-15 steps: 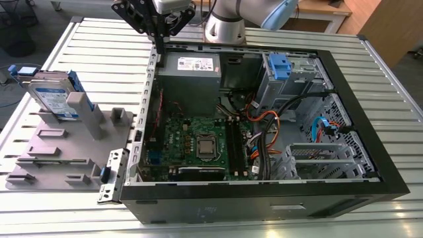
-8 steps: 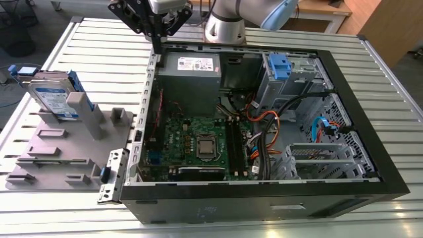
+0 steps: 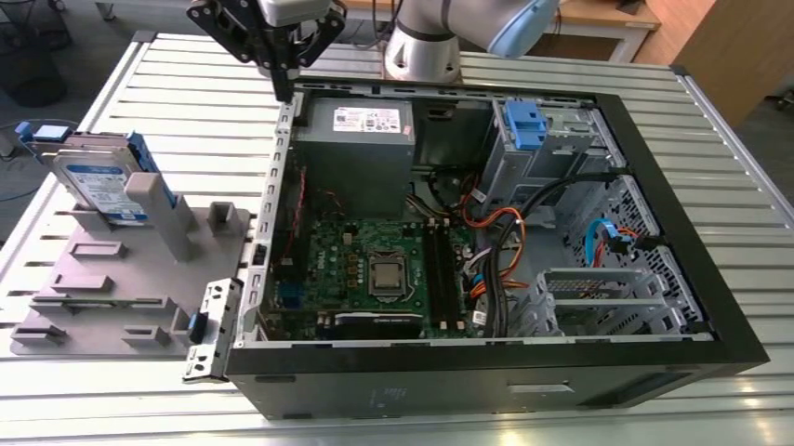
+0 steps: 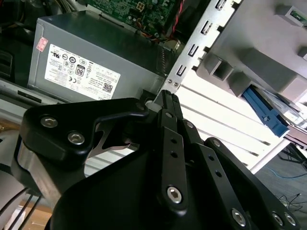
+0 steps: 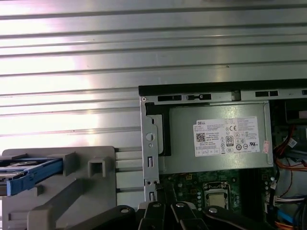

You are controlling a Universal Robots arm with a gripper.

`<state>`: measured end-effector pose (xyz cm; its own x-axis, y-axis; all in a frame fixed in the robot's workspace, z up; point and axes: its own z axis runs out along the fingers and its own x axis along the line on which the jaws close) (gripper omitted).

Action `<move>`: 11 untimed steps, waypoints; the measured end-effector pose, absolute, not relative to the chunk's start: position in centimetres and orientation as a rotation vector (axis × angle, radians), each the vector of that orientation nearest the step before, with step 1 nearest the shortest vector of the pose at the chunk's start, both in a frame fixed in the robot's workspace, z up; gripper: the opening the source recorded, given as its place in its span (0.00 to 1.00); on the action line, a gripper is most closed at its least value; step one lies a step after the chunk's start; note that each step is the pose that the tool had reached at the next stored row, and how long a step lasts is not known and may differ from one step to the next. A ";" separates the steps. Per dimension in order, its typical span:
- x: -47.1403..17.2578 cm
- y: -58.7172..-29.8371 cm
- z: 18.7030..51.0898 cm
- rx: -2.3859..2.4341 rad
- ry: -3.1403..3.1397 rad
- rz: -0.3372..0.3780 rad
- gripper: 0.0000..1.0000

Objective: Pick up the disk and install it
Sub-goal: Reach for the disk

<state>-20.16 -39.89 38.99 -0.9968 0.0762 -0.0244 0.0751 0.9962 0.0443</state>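
Your gripper (image 3: 284, 91) is clenched, empty, at the case wall (image 3: 283, 158) beside the power supply (image 3: 360, 139). Disk (image 3: 106, 186) stands upright in the grey rack (image 3: 112, 288), well apart.

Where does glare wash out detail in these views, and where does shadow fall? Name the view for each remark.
First wrist view: glare bleaches the slatted table near white. Second wrist view: the slats beside the disk blow out, while the gripper looms dark up close. Exterior view: glare whitens the table slats at left, the computer case interior mildly shadowed.
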 end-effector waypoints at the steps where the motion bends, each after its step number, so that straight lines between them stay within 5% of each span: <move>1: -20.4 -39.9 39.0 0.118 3.113 0.068 0.11; 11: -22.4 -39.9 38.9 0.118 3.112 0.068 0.11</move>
<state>-22.45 -39.89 38.87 -0.9968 0.0763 -0.0245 0.0752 0.9962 0.0444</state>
